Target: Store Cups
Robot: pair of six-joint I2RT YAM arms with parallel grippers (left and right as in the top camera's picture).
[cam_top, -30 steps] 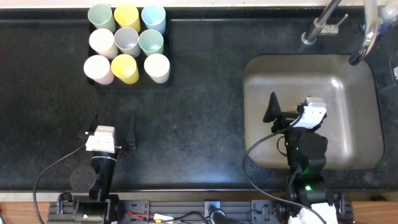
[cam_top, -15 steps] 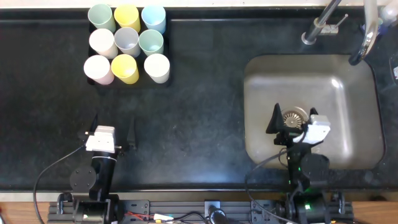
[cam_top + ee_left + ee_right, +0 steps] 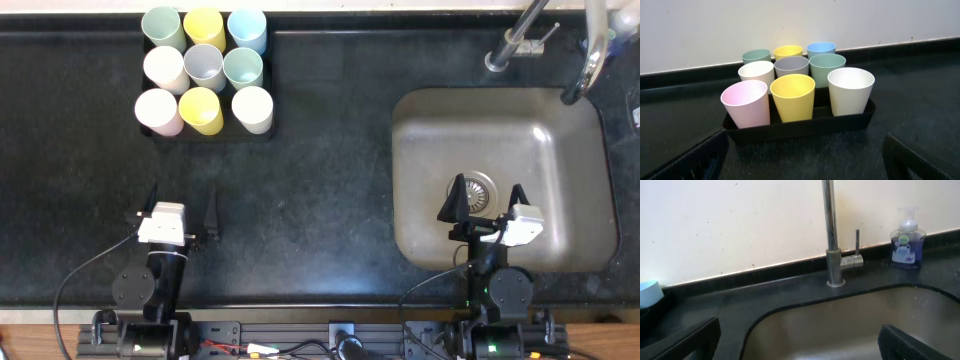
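The dark speckled tabletop spans the whole scene, with a pale wall along its far edge. Sunk into its right part is a steel sink, a rounded rectangular basin. A chrome faucet stands on the tabletop just behind the sink's far rim, with a small lever at its side.

At the far left a black tray sits on the tabletop and holds nine cups upright in three rows of three, mouths up, sides close together. The far row has a sage green cup, a yellow cup and a light blue cup. The middle row has a cream cup, a grey cup and a second green cup. The near row has a pink cup, a second yellow cup and a white cup.

The left gripper sits low at the near left of the tabletop, well apart from the tray and pointing toward it; its fingers are spread wide with nothing between them. The right gripper hangs over the near part of the sink, also spread wide and holding nothing.

A purple soap dispenser with a pump top stands right of the faucet by the wall. The round drain shows in the sink floor, between the right gripper's fingers in the top view.
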